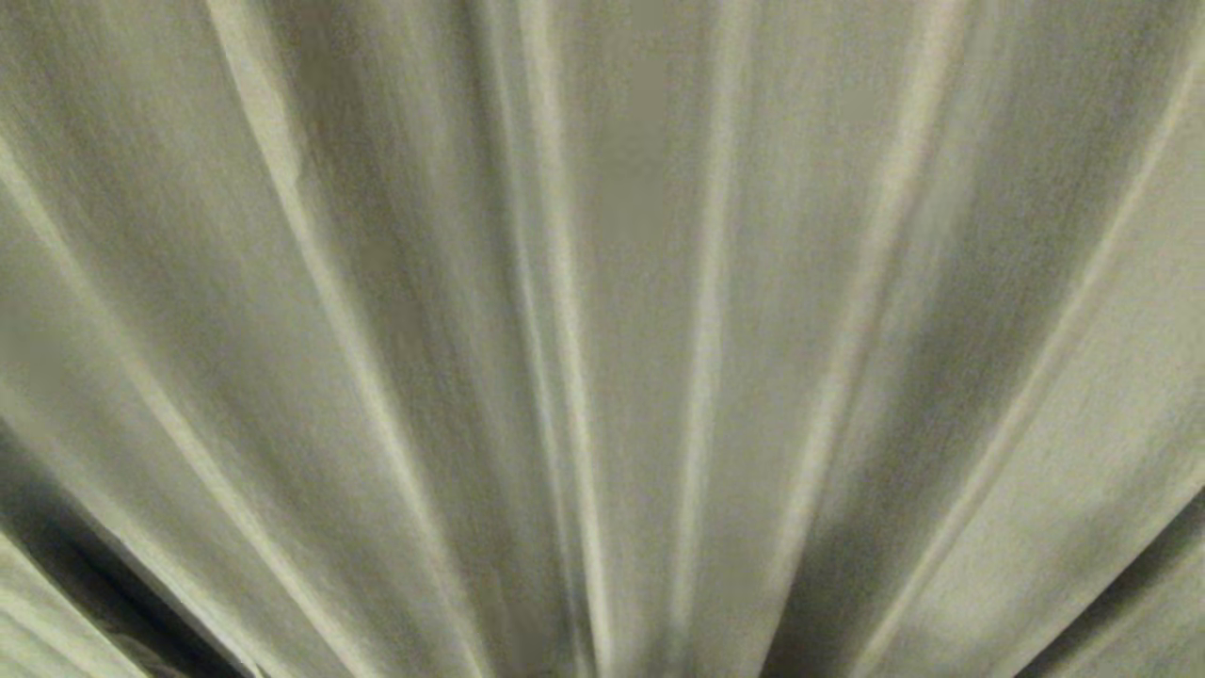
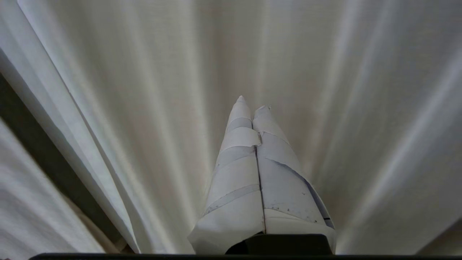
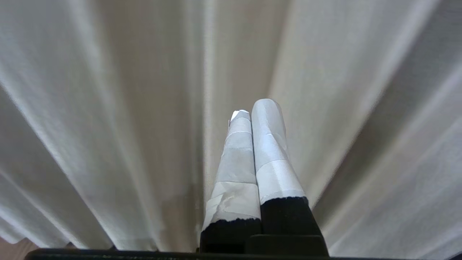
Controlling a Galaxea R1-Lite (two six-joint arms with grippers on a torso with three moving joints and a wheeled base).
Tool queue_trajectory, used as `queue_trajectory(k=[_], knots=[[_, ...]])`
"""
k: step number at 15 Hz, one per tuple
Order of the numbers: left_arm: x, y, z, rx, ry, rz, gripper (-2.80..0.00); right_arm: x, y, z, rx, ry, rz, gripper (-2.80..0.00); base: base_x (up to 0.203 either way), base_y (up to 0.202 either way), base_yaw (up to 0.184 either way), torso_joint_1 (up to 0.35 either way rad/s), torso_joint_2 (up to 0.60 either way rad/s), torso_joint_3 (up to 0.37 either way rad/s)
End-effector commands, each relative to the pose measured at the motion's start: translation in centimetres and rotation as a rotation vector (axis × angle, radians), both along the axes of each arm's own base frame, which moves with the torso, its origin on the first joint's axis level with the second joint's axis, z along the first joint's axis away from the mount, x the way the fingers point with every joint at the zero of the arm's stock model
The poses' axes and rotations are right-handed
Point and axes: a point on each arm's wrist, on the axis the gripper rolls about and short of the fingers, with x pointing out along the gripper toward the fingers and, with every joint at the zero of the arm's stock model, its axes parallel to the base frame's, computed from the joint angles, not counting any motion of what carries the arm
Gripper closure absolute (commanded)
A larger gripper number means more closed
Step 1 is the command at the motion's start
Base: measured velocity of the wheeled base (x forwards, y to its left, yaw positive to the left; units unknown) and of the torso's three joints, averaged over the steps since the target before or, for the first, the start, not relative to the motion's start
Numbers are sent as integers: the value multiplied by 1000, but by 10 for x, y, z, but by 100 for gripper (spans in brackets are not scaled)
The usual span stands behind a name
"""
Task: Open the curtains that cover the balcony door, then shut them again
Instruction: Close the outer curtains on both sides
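From my head I see only the curtains (image 1: 602, 339), cream folds fanning from the bottom centre up to every edge of the frame; neither of my arms shows there, and the balcony door is nowhere visible in any view. One dark gap breaks the cloth in that view, at the lower left corner.

My left wrist view gives what the head cannot: my left gripper (image 2: 251, 103), its two tape-wrapped fingers pressed together at centre frame, holding nothing, with the tips pointing at the fabric; whether they touch it I cannot tell. The same view shows a dark gap (image 2: 43, 151) slanting down the left side, between a curtain edge and another panel at the lower left.

My right wrist view shows my right gripper (image 3: 254, 106), likewise closed and empty, white tape over black fingers, before unbroken folds; a patch of brown floor (image 3: 11, 249) peeps at the lower left corner.
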Motion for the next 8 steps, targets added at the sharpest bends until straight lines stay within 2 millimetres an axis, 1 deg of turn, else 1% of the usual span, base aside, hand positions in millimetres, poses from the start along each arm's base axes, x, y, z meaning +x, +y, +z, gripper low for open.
queue_trajectory(k=[1,8], knots=[[0,0,0,-1,0,0,0,0,0,0,-1,-1,2,0,0,0,0,0,0,0],[0,0,0,-4,0,3,0,0,0,0,-1,0,1,0,0,0,0,0,0,0]])
